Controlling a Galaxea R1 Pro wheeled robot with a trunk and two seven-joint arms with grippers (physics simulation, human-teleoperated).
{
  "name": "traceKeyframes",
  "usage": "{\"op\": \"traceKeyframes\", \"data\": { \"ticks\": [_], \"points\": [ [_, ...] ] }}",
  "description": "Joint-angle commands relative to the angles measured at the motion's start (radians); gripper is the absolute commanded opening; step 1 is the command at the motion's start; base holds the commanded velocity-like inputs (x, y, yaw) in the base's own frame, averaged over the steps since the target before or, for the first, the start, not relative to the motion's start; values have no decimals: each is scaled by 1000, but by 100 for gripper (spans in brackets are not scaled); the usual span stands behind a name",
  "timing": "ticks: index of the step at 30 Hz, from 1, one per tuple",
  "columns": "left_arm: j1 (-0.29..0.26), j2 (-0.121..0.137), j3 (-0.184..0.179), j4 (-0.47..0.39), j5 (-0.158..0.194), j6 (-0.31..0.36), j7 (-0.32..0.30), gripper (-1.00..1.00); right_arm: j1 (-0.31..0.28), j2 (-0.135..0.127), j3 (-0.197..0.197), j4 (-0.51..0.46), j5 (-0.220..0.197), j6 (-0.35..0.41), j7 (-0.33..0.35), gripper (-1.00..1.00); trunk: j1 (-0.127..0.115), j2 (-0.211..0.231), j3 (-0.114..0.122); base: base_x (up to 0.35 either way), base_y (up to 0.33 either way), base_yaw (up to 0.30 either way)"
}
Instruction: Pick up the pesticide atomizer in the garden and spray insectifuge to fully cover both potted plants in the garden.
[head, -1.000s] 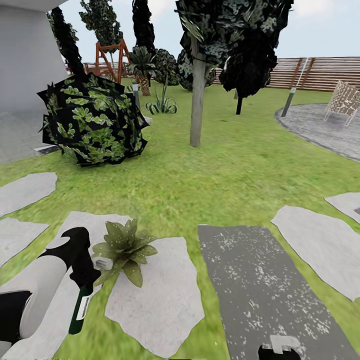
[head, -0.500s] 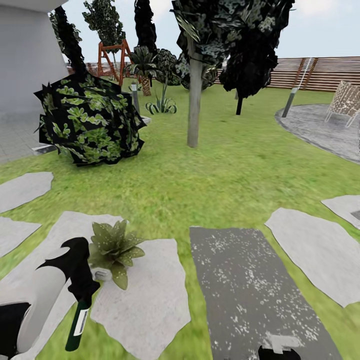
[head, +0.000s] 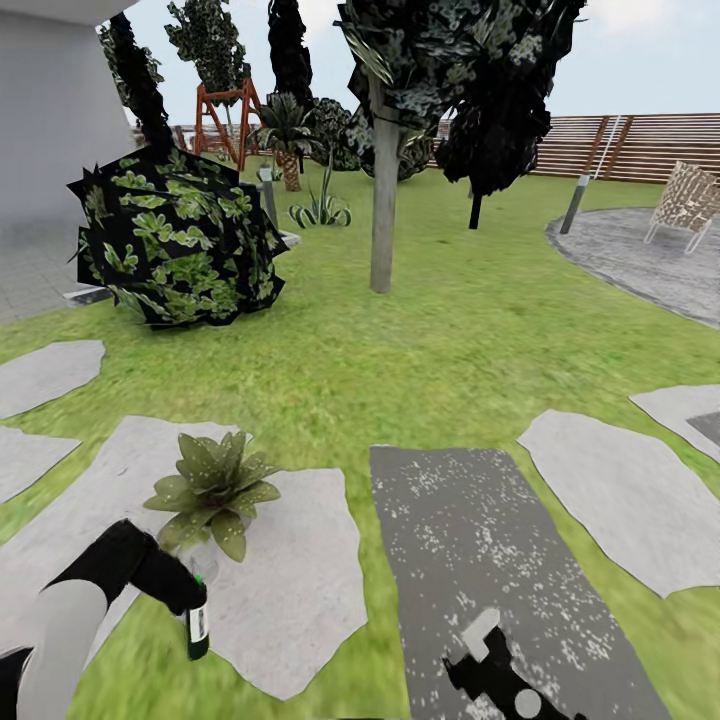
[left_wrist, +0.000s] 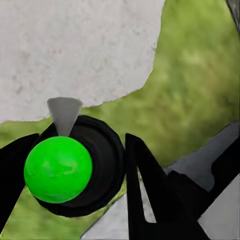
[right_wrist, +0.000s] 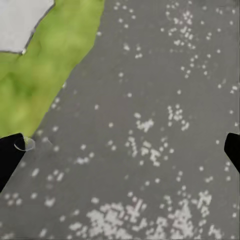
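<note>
The left gripper (head: 188, 598), clamped on the pesticide atomizer (head: 198, 628), hangs at a pale stepping stone's (head: 290, 590) near edge just beside a potted plant (head: 211, 487), while the right gripper (head: 510, 685), fingers apart, hovers over a dark speckled slab (head: 480, 540).

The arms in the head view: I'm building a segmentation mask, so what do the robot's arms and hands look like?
The left arm is a smooth, pale grey-white tube ending in a black wrist and a black left hand. The right hand is black and angular with light grey panels and a round pale mark. In the left wrist view its fingers are flat, black, tapering wedges. No cables show.
</note>
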Motion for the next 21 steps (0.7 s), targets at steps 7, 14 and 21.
{"op": "traceKeyframes", "data": {
  "ticks": [7, 14, 21],
  "points": [
    [16, -2, 11, 16, 2, -298, 1, -100, -44, -48, 5, -49, 129, -2, 319, 100, 0, 0, -1, 0, 0, 0],
    [16, -11, 12, 17, 3, -371, -7, -100, -64, -57, 4, -173, 137, -2, 510, 100, 0, 0, -1, -88, 0, 0],
    [16, -14, 13, 17, 3, -374, -7, -100, -65, -57, 3, -221, 137, -1, 518, 100, 0, 0, -1, -326, 0, 0]
  ]
}}
